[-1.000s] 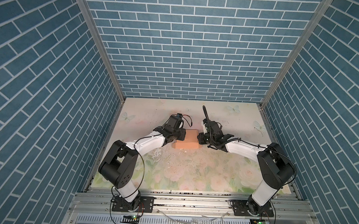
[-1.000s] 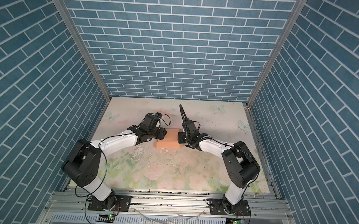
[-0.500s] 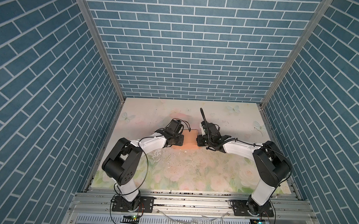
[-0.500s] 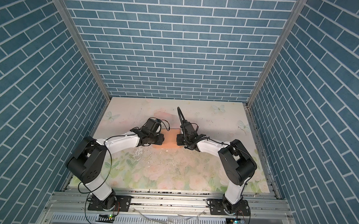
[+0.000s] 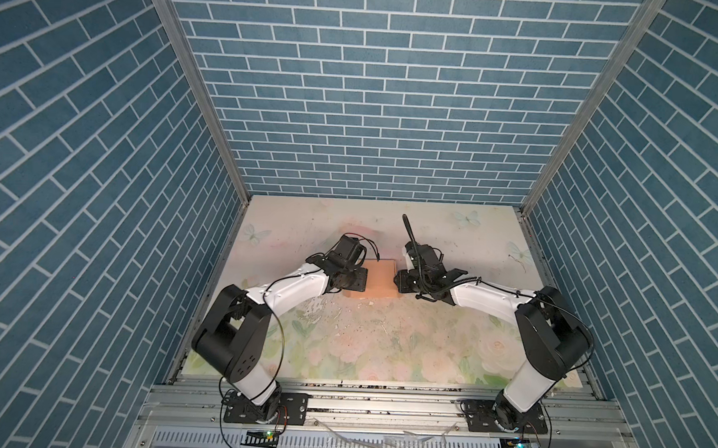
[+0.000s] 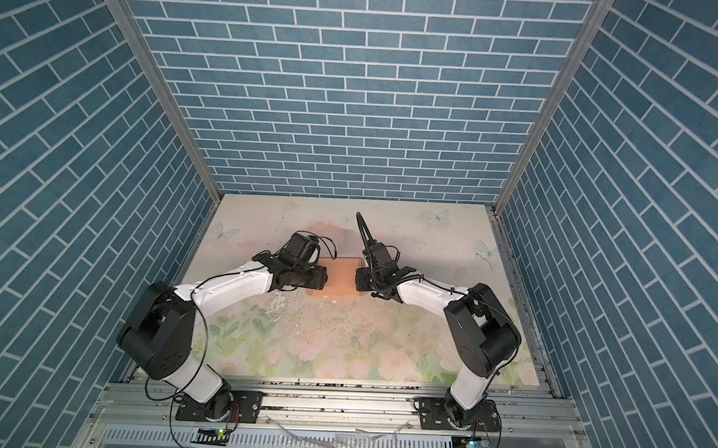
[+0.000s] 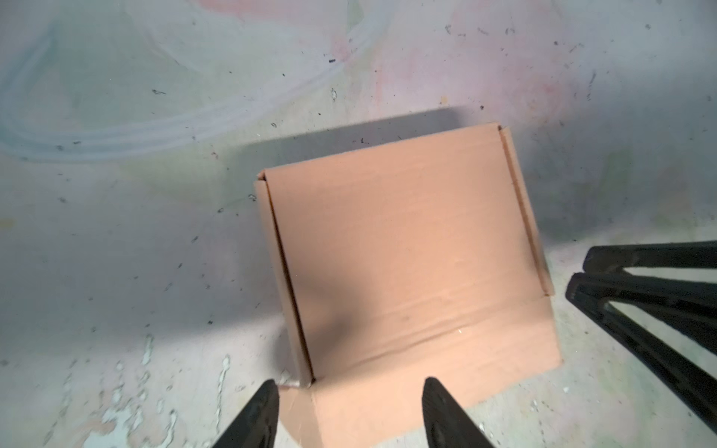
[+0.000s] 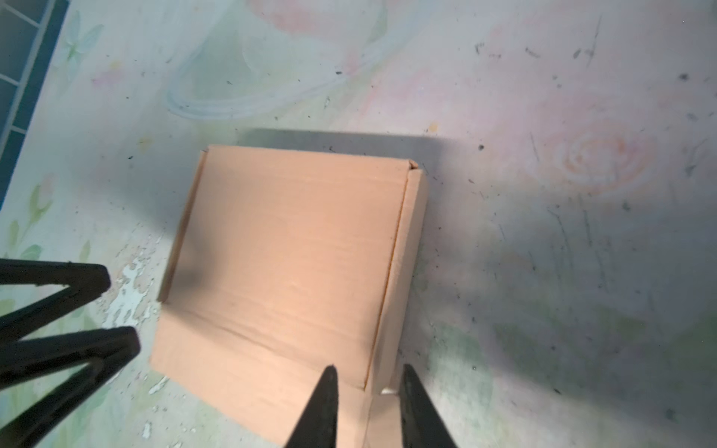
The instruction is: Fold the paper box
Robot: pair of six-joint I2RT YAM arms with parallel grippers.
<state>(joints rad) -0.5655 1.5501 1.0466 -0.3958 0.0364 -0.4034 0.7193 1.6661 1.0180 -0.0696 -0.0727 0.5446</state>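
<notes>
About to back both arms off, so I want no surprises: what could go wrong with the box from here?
The front flap of the box looks untucked; with both jaws open nothing pins it, so the lid may spring up.
The left gripper and right gripper straddle its corners; a sideways move could snag a side wall and drag it.

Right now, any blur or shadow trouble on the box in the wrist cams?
Left wrist view: paper box edges smeared, dark shadow patch on its lid. Right wrist view: soft too, heavy shadow across the mat beside it. Both top views: sharp, evenly lit.
</notes>
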